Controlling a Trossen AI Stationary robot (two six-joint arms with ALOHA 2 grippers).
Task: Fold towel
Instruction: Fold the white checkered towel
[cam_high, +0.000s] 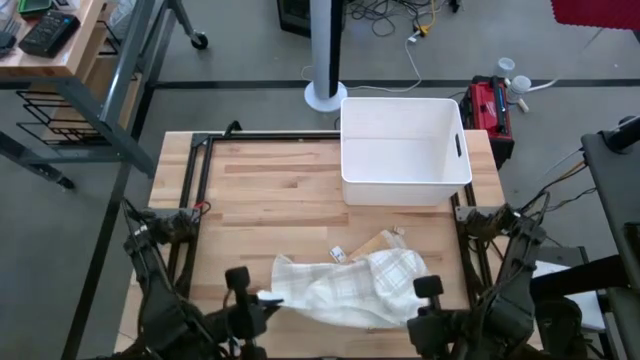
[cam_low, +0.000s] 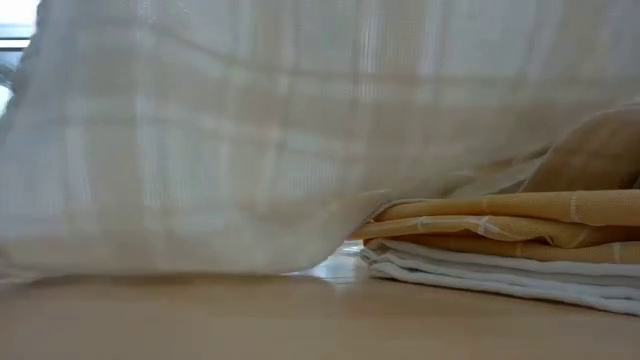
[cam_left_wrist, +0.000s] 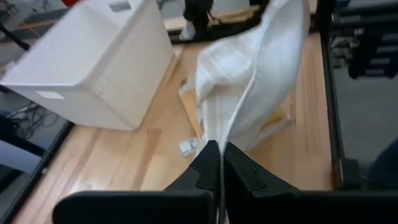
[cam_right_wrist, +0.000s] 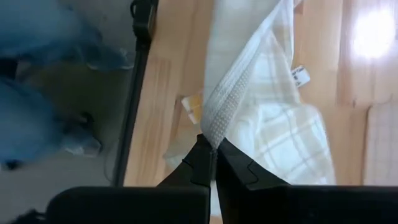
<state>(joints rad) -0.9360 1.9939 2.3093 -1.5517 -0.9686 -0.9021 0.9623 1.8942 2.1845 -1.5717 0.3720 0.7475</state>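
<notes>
while both arms sat at lower frame edge, towel (cam_high: 345, 285) hung lower centre of table (cam_high: 260, 190). left gripper (cam_left_wrist: 219, 163), right gripper (cam_right_wrist: 212, 160) clamped tight on opposite edges. judged light, limp, sagging; hold corners.

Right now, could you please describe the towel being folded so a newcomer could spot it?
On the wooden table, look at the near edge, in front of the white bin. The white checked towel hangs between both grippers, over a tan folded cloth.
</notes>
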